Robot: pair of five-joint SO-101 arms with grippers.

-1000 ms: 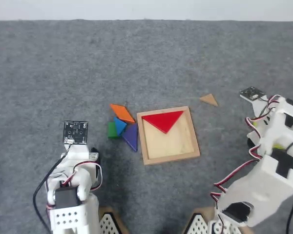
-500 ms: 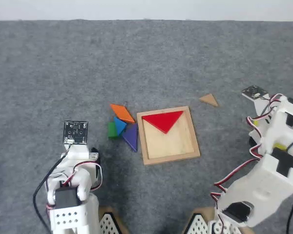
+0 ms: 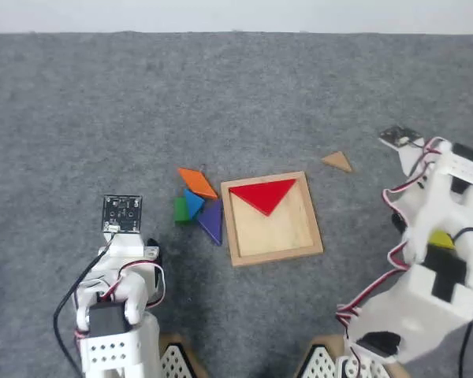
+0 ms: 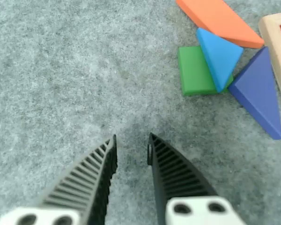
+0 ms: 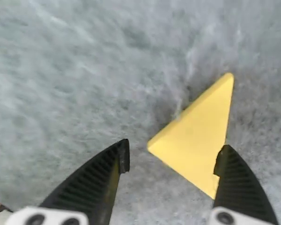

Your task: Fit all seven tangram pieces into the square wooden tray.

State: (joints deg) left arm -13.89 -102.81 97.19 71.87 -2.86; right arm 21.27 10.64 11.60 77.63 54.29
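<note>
the square wooden tray [image 3: 235, 236] lies near the middle of the grey felt surface [image 3: 102, 102]. one piece is in it: a large red triangle [image 3: 262, 193], flat against the tray's far rim with its point toward the middle. the rest of the tray floor is bare wood.

just left of the tray sits a tight cluster of four pieces. the orange parallelogram [image 3: 197, 182] is the farthest of them. the small blue triangle [image 3: 192, 202] touches its near edge and lies partly over the green square [image 3: 178, 211]. the purple triangle [image 3: 211, 220] runs along the tray's left rim, one corner meeting the blue one. a small tan wooden triangle [image 3: 337, 161] lies on the surface beyond the tray's far right corner, apart from it.

the left arm [image 3: 114, 303] stands at the near left. its left claw [image 4: 131, 145] hangs over bare felt, near and left of the cluster and short of the green square. its fingers are a narrow gap apart with nothing between them.

the right arm [image 3: 426, 268] is at the right side of the surface, right of the tray. its right claw [image 5: 173, 154] is spread wide just over the felt. a yellow triangle [image 5: 199, 140] lies flat between the fingers, closer to one finger, which overlaps the triangle's edge. whether that finger touches it cannot be told.
</note>
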